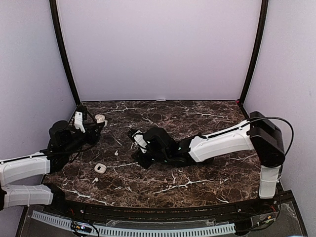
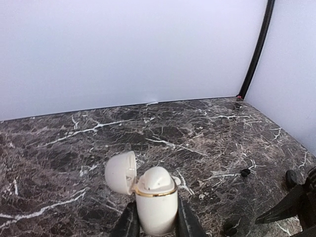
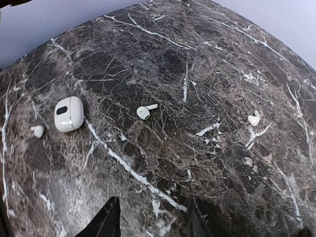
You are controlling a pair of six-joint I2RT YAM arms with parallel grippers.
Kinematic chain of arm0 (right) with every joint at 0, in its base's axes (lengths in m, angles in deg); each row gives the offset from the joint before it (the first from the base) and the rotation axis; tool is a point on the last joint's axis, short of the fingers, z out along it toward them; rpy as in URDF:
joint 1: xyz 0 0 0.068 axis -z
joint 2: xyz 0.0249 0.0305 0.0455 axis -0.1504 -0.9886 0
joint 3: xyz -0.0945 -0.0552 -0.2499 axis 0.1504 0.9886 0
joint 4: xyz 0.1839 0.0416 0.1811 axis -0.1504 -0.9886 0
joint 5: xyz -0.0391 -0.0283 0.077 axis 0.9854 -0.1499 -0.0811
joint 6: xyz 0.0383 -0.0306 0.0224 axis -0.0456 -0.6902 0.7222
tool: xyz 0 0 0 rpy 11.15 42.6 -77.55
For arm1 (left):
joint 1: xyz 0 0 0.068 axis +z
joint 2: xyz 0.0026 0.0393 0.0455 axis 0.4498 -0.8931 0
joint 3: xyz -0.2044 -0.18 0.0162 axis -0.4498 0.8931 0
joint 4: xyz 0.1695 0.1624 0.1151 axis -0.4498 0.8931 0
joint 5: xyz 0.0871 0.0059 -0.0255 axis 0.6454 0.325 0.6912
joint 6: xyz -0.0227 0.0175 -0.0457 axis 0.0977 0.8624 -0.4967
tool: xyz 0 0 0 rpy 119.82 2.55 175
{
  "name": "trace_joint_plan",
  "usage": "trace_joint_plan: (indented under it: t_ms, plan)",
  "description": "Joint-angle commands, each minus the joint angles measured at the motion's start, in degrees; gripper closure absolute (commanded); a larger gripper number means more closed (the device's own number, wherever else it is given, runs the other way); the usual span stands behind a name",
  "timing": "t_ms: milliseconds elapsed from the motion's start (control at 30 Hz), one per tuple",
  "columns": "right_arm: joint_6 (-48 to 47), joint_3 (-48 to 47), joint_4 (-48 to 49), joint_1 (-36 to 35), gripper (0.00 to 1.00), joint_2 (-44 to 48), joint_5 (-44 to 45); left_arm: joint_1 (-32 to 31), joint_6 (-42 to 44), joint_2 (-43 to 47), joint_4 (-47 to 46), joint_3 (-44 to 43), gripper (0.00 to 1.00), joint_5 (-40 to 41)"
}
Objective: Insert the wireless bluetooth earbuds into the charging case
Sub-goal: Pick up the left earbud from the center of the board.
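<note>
With its jaws parted and nothing between them, the right gripper (image 3: 154, 199) is seen at the near edge of its wrist view. Beyond it, three white earbuds are counted on the marble table (image 3: 207, 59). The middle earbud (image 3: 146, 111) is laid along the 8-to-2 o'clock line, stem toward 2 o'clock. The left earbud (image 3: 37, 131) and the right earbud (image 3: 254, 118) are too small for their headings to be told. One closed case (image 3: 69, 113) is laid flat just beside the left earbud, at its 2 o'clock, long axis roughly 12 to 6. Farther off, at the table's 10 o'clock in the top view, a second case, the open case (image 2: 157, 205), is clamped upright in the left gripper (image 2: 157, 223), lid (image 2: 121, 172) swung toward 10 o'clock. A rounded white form is seated in its mouth. Two small black pieces (image 2: 245, 172) are seen at its 3 o'clock.
</note>
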Motion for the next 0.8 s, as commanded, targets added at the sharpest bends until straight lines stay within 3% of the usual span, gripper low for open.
trace_joint_plan:
  t_ms: [0, 200, 333, 433, 600, 767]
  plan:
    - [5.9, -7.8, 1.6, -1.6, 0.53, -6.8, 7.8, 0.6, -4.1, 1.2, 3.0, 0.6, 1.00, 3.8]
    - [6.1, -16.1, 1.1, -3.0, 0.50, -15.0, 7.7, 0.6, -6.1, 2.6, 2.9, 1.5, 1.00, 5.4]
    - [-3.0, -15.5, 5.3, -6.9, 0.51, -15.8, 4.1, 0.7, -6.7, 3.1, 2.1, 2.3, 1.00, 5.6]
    - [-10.0, -13.6, 9.0, -9.3, 0.51, -15.6, -2.7, 0.7, -7.4, 2.9, 0.6, 3.3, 1.00, 6.2]
    - [-13.3, -11.2, 14.0, -9.9, 0.53, -16.5, -14.4, 0.7, -9.6, 0.6, 3.4, 0.8, 1.00, 5.5]
    - [-14.7, -14.4, 14.7, -9.9, 0.55, -20.8, -17.0, 0.7, -9.9, -0.5, 3.9, -0.4, 1.00, 3.2]
